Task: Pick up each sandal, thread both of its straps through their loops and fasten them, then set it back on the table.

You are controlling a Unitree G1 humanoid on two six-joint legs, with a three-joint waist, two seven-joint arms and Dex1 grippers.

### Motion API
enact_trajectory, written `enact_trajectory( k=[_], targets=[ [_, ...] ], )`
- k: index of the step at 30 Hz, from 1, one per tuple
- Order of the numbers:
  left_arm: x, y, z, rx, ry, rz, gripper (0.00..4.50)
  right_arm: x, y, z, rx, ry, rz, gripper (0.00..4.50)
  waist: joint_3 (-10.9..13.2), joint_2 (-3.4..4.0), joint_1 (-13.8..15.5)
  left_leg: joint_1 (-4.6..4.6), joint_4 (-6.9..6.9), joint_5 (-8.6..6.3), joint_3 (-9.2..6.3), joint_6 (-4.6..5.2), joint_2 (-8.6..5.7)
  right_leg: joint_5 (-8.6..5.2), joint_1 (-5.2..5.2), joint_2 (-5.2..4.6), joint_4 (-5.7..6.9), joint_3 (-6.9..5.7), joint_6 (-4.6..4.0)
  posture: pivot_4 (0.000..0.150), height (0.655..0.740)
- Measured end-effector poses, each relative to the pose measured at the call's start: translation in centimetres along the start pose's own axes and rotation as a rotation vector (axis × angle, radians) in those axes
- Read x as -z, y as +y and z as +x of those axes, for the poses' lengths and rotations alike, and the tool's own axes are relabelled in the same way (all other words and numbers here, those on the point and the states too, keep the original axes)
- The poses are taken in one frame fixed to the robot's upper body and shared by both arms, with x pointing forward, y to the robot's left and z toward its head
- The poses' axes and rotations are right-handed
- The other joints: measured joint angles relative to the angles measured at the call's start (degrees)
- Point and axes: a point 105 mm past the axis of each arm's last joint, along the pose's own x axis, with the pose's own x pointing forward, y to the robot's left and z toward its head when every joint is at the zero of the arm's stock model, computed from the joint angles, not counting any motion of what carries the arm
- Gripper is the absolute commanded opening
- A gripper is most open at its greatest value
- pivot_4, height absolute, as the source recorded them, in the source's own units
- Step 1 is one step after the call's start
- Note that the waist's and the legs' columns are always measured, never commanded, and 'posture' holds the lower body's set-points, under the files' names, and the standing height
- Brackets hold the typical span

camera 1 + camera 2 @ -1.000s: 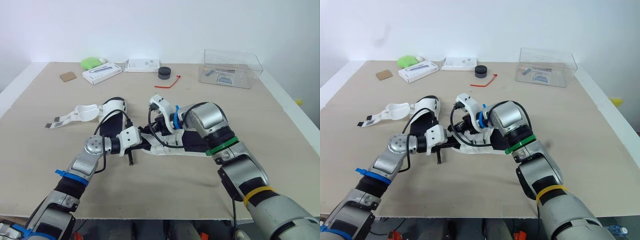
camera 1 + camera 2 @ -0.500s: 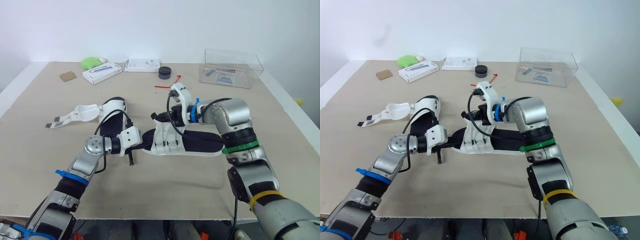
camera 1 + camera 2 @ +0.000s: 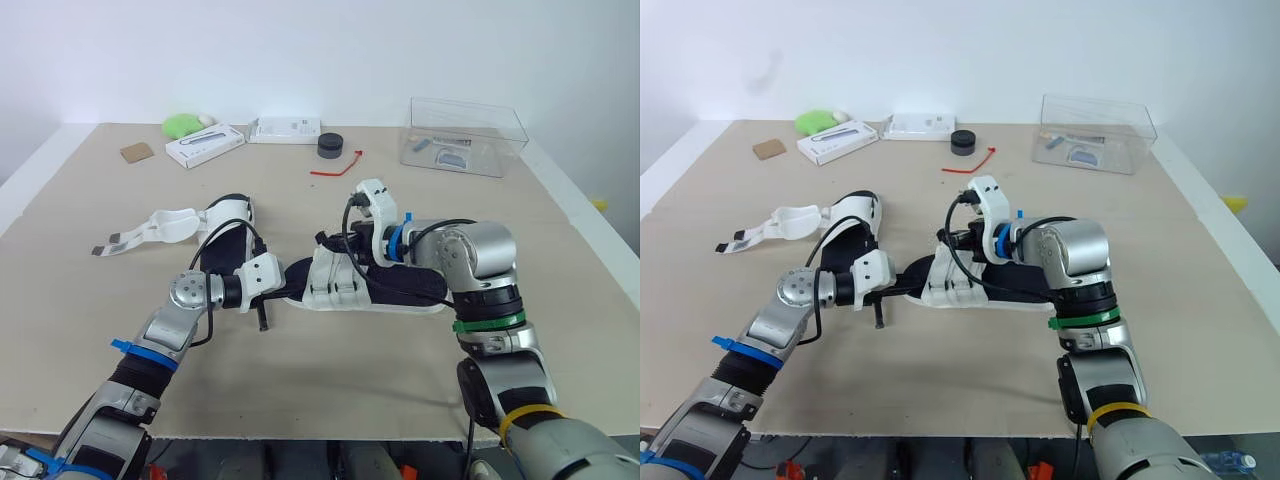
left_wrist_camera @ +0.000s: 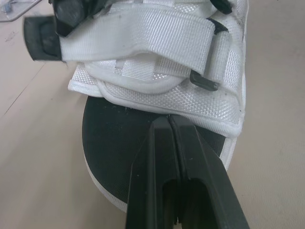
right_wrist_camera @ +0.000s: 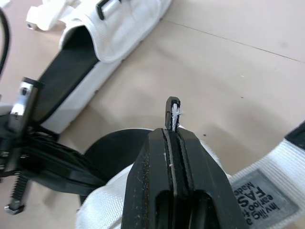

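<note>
A plain white wall backs a beige table, with small boxes and a clear plastic container along its far edge. The near sandal lies flat in the middle of the table, black insole up and toe toward the robot's left.

A second ago the right forearm was folded across this sandal and hid its heel. It has since swung out to the right, so the whole insole is now in view. The right gripper has risen a little and is still at the white straps. Its jaws are closed; a thin black sliver with white fluff juts between the tips, possibly a strap tab, though I cannot tell. The left gripper has not shifted; its jaws are pressed together with the tips on the insole at the toe, just short of the front strap, steadying the shoe.

Both straps appear to be laid across the forefoot and through their loops, so this looks like pulling a strap through its loop, with the fastening still to come. If so, this sandal is not yet done, though it already rests on the table.

The second sandal sits beside it to the left, its loose straps splayed out and unfastened, so more than half the job remains.
</note>
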Motion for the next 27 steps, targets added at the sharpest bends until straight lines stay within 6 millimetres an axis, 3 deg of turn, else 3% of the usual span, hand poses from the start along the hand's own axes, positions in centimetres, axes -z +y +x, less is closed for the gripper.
enact_trajectory(
  k=[7,8,11,12,14,17,19,21,22,24,25,27],
  targets=[
    [0.0,-0.2,0.0,-0.005,0.002,-0.003,0.00,0.2,-0.1,0.3,0.022,-0.004,-0.142,0.05,0.00,0.00,-0.03,-0.01,-0.02,-0.02,0.00,0.02,-0.06,-0.05,0.00,0.01,-0.01,0.00,0.08,0.150,0.7400],
    [0.0,-0.2,0.0,-0.006,0.002,-0.003,0.00,0.1,0.0,0.3,0.022,-0.008,-0.174,0.68,0.00,0.00,-0.03,-0.01,-0.02,-0.02,0.00,0.03,-0.06,-0.05,0.00,0.00,-0.01,0.01,0.09,0.150,0.7400],
    [0.0,-0.2,0.0,-0.005,0.001,-0.002,0.00,-0.4,-1.0,-0.4,0.078,-0.024,-0.273,1.90,0.00,0.00,-0.03,-0.02,-0.02,-0.02,0.00,0.03,-0.09,-0.09,-0.01,0.01,-0.02,0.00,0.15,0.150,0.7400],
    [-0.1,-0.3,0.0,-0.005,0.000,0.001,0.00,-0.6,-1.7,-0.9,0.113,-0.030,-0.331,2.61,0.00,0.00,-0.03,-0.03,-0.04,-0.04,0.01,0.07,-0.11,-0.12,-0.02,0.01,-0.03,0.01,0.17,0.150,0.7400],
    [-0.1,-0.3,-0.1,-0.003,0.000,0.005,0.00,-1.0,-2.0,-1.3,0.130,-0.038,-0.392,3.09,0.00,0.00,-0.11,-0.03,-0.06,-0.08,0.03,0.12,-0.12,-0.15,-0.04,0.00,-0.03,0.03,0.19,0.150,0.7400],
    [-0.2,-0.2,-0.1,-0.002,0.000,0.006,0.00,-2.1,-1.4,-1.6,0.120,-0.092,-0.471,4.44,0.00,0.00,-0.10,-0.07,-0.06,-0.08,0.00,0.12,-0.13,-0.17,-0.06,0.00,-0.03,0.03,0.19,0.150,0.7400],
    [-0.2,-0.2,0.0,-0.003,-0.001,0.007,0.00,-3.3,-0.7,-1.7,0.102,-0.135,-0.502,4.44,0.00,0.00,-0.10,-0.07,-0.06,-0.08,0.01,0.12,-0.12,-0.16,-0.06,-0.02,-0.03,0.03,0.20,0.150,0.7400],
    [-0.2,-0.2,0.0,-0.003,-0.001,0.008,0.00,-4.3,0.2,-1.7,0.076,-0.175,-0.510,4.00,0.00,0.00,-0.10,-0.08,-0.06,-0.08,-0.01,0.12,-0.12,-0.16,-0.06,-0.04,-0.02,0.02,0.19,0.150,0.7400],
    [-0.2,-0.2,0.0,-0.002,-0.001,0.009,0.00,-4.5,0.6,-1.6,0.057,-0.189,-0.503,4.00,0.00,0.00,-0.09,-0.08,-0.06,-0.08,-0.01,0.12,-0.12,-0.16,-0.06,-0.04,-0.02,0.02,0.19,0.150,0.7400],
    [-0.3,-0.1,0.0,0.000,-0.002,0.010,0.00,-4.9,2.8,-1.1,-0.043,-0.222,-0.455,3.02,0.00,0.00,-0.07,-0.10,-0.06,-0.08,-0.06,0.12,-0.12,-0.12,-0.06,-0.08,-0.02,0.02,0.09,0.150,0.7400],
    [-0.3,-0.1,0.0,0.000,-0.002,0.010,0.00,-4.8,3.2,-0.9,-0.062,-0.222,-0.449,2.71,0.00,0.00,-0.06,-0.11,-0.06,-0.08,-0.08,0.12,-0.12,-0.06,-0.06,-0.10,-0.02,0.02,0.00,0.150,0.7400],
    [-0.3,-0.2,0.1,0.002,-0.004,0.009,0.00,-4.1,4.2,-0.4,-0.122,-0.195,-0.428,1.66,0.00,-0.01,0.01,-0.13,-0.04,-0.08,-0.11,0.12,-0.13,0.01,-0.05,-0.12,-0.03,-0.01,-0.12,0.150,0.7400]
  ],
)
